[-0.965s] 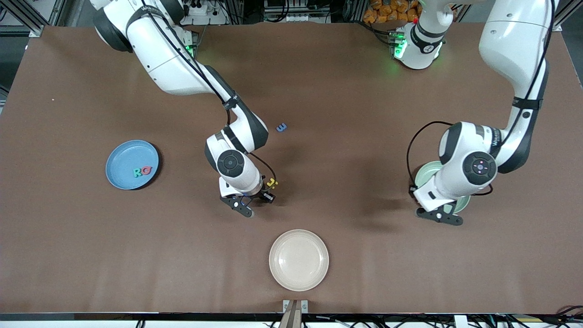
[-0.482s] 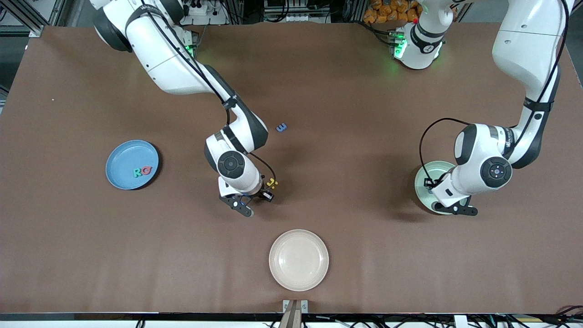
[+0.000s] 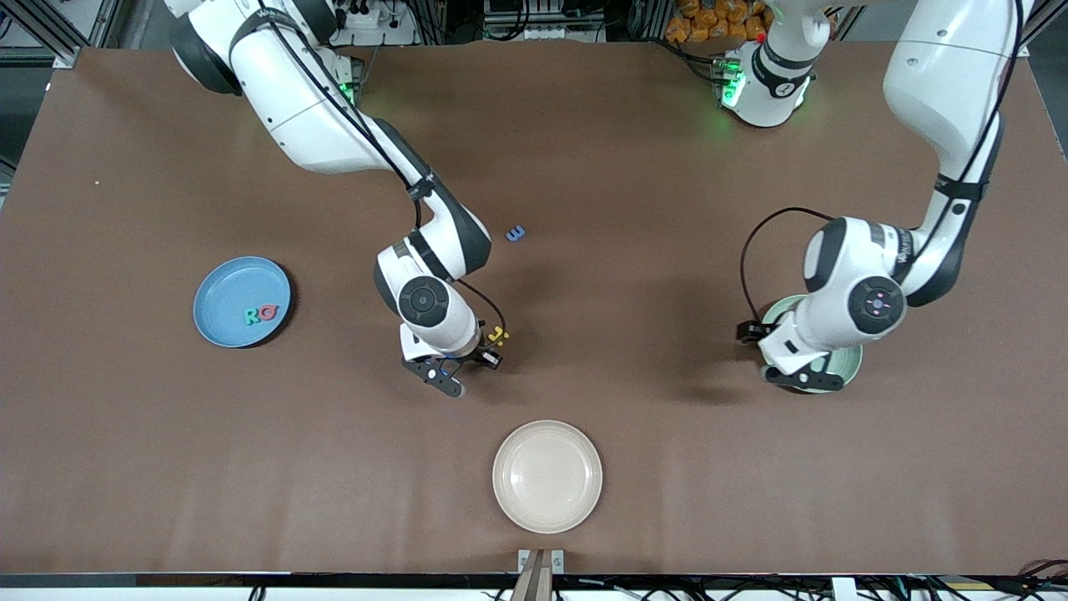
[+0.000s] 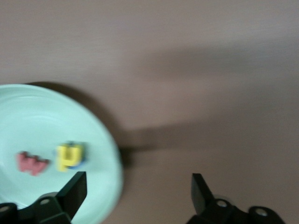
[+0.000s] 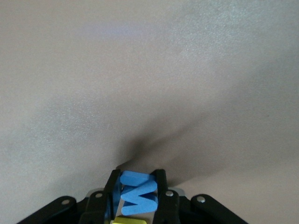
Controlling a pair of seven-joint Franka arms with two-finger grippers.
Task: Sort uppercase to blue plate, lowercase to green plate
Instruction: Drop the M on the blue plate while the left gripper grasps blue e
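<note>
Right claw [image 5: 135, 196] clamped on the flat blue foam capital M [image 5: 136, 195], low over the brown table [image 3: 634, 167] beside the yellow foam H [image 3: 498, 336]; bound for the round blue plate [image 3: 219, 288], probably. M on its side, legs pointing sideways.

Left claw [image 4: 139, 196] spread wide and empty over the pale mint-green plate [image 4: 100, 140], done dropping lowercase there, seemingly.

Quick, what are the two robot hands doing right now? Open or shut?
Left gripper: open, holding nothing, over the edge of the green plate.
Right gripper: shut on the blue M, low over the table.
</note>
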